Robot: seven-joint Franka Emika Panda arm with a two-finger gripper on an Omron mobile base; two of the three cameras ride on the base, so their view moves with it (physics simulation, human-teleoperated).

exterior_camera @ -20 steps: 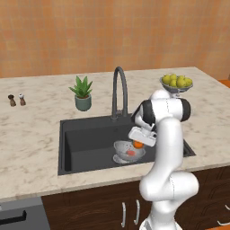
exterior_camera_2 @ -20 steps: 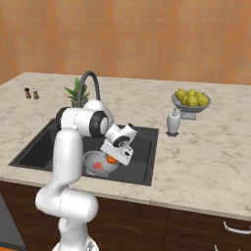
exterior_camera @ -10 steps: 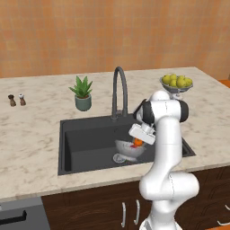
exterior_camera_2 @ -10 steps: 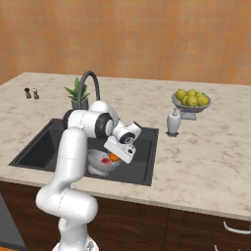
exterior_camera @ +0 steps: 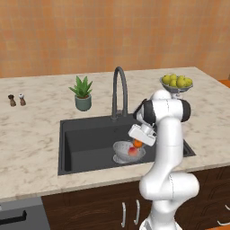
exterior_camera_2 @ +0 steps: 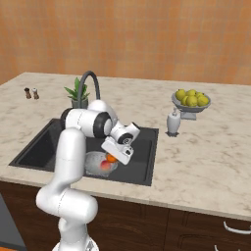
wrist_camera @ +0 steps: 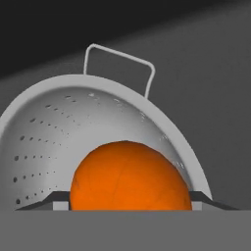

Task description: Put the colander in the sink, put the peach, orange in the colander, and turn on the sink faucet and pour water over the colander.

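Observation:
The silver colander [exterior_camera: 120, 150] [exterior_camera_2: 91, 164] [wrist_camera: 54, 127] sits in the dark sink [exterior_camera: 85, 137] [exterior_camera_2: 44, 147], right of its middle. The pinkish-red peach [exterior_camera: 132, 152] [exterior_camera_2: 105, 166] lies inside it. My gripper [exterior_camera: 138, 142] [exterior_camera_2: 113, 157] [wrist_camera: 130, 200] reaches down over the colander's back right rim, shut on the orange [exterior_camera: 138, 143] [exterior_camera_2: 112, 159] [wrist_camera: 130, 181]. In the hand view the orange sits between the two finger tips, just above the perforated bowl. The gooseneck sink faucet [exterior_camera: 118, 90] [exterior_camera_2: 88, 83] stands behind the basin; no water shows.
A potted plant [exterior_camera: 82, 93] [exterior_camera_2: 77, 93] stands left of the faucet. A stemmed bowl of yellow-green fruit [exterior_camera: 176, 83] [exterior_camera_2: 190, 99] is at the back right, a soap dispenser [exterior_camera_2: 172, 122] by the sink's right edge, and salt and pepper shakers [exterior_camera: 15, 99] [exterior_camera_2: 31, 92] far left.
My gripper has barely moved, still holding the orange just over the colander. The colander has rocked and the peach has shifted in it.

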